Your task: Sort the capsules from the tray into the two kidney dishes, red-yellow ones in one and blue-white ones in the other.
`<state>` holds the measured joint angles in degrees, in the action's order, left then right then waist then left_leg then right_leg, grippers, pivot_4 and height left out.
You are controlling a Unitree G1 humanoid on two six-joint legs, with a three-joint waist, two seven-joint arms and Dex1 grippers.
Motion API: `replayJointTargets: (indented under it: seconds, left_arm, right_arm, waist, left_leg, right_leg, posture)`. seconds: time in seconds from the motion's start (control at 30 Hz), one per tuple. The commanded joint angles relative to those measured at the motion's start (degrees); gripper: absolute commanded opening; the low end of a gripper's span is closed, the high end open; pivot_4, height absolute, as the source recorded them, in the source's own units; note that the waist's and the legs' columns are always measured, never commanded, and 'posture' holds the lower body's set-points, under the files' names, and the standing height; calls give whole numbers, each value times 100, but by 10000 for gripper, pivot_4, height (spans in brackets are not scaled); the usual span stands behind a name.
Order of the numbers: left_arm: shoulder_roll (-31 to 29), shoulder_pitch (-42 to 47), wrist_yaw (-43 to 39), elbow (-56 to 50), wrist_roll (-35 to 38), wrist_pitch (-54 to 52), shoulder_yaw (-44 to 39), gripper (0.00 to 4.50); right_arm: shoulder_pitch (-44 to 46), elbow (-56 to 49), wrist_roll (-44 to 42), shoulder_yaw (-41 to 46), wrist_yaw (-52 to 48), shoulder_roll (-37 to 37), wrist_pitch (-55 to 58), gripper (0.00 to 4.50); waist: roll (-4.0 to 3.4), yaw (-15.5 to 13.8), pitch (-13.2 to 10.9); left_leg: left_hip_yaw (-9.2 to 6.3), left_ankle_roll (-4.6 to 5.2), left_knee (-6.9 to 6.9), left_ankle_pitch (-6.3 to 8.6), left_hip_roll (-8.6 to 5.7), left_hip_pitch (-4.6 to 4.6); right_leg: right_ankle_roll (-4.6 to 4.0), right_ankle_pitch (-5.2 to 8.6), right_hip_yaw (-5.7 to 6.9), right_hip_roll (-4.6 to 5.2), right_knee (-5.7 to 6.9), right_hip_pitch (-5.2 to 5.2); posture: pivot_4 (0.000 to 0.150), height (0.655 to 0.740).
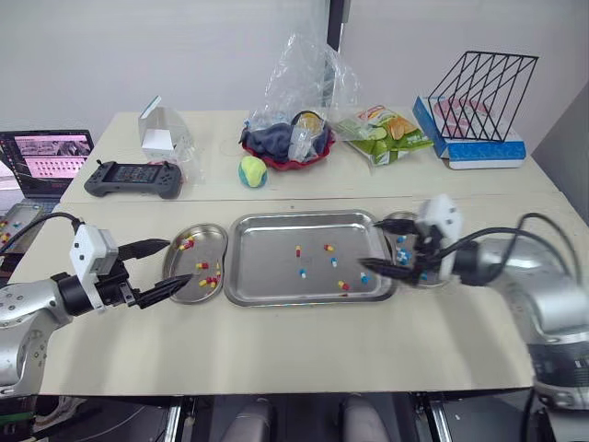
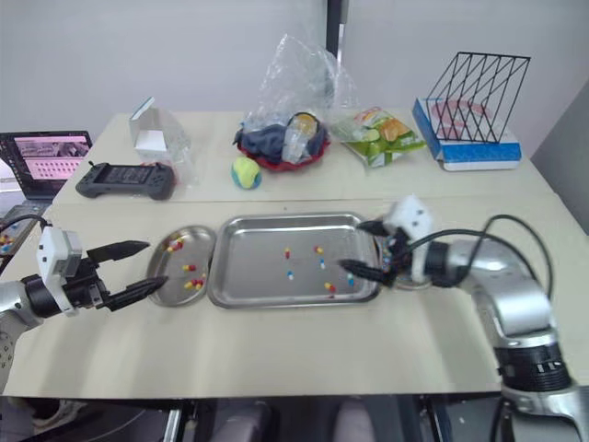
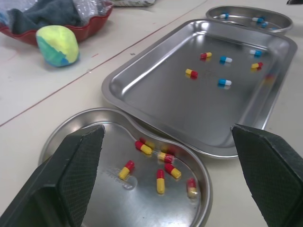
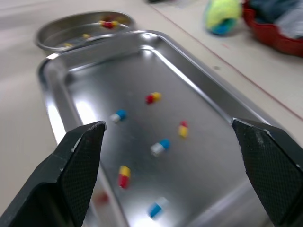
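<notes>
A steel tray (image 1: 267, 267) lies mid-table with several loose capsules, red-yellow ones (image 1: 329, 248) and blue-white ones (image 1: 302, 273). The left kidney dish (image 1: 208, 230) holds several red-yellow capsules (image 3: 160, 181). Blue-white capsules (image 1: 402, 243) lie in the right kidney dish (image 1: 397, 219), which my right arm partly hides. My left gripper (image 1: 178, 261) hovers open over the left dish's outer side, nothing between its fingers. At the tray's right end my right gripper (image 1: 369, 244) stands open and empty, pointing over the tray's capsules (image 4: 160, 147).
Behind the tray are a yellow-green ball (image 1: 252, 171), a red bowl with cloth and a plastic bag (image 1: 287, 143), a snack bag (image 1: 386, 133) and a wire rack (image 1: 483, 92). A game controller (image 1: 134, 178) and a laptop (image 1: 46, 161) sit at the far left.
</notes>
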<state>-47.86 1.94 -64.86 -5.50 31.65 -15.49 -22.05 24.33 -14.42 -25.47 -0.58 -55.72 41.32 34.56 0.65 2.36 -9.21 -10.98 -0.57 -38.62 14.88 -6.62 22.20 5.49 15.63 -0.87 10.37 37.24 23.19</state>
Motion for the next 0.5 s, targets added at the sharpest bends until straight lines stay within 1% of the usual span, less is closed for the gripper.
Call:
replayJointTargets:
  seconds: [0.03,0.1,0.23,0.37,0.5]
  left_arm:
    - [-73,62,-15,-130,112,-40,-87,45000]
    - [-62,66,-20,-138,114,-18,-89,45000]
    - [-16,-35,-13,-87,129,68,-224,45000]
    - [-11,-77,-8,-77,134,82,-266,45000]
    - [71,-512,-2,9,96,274,-602,45000]
  right_arm:
    - [247,-250,22,-374,352,-162,624,44581]
    - [364,-234,237,-677,600,-367,703,44581]
    - [607,-141,422,-967,1201,-941,1037,44581]
    - [636,-177,483,-1043,1303,-1034,1121,44581]
    - [763,-7,1033,-1738,1893,-1538,1241,44581]
  waist:
    - [0,-14,0]
    - [2,-34,0]
    - [2,-35,0]
    - [2,-55,0]
    - [4,20,2]
  left_leg:
    - [0,0,0,0,-1,0]
    - [0,-1,-1,-1,0,-1]
    - [-1,-7,-1,-4,1,2]
    - [-2,-14,0,-8,0,3]
    - [1,-15,7,-8,9,-4]
  right_leg:
    - [0,-1,0,0,-1,0]
    - [0,-3,0,0,-2,-1]
    - [-2,-5,0,-1,-1,5]
    - [-2,-6,-1,0,-1,7]
    - [-4,-7,-3,-9,-1,8]
  posture:
    - [1500,7400]
    - [1500,7400]
    - [1500,7400]
    - [1500,7400]
    - [1500,7400]
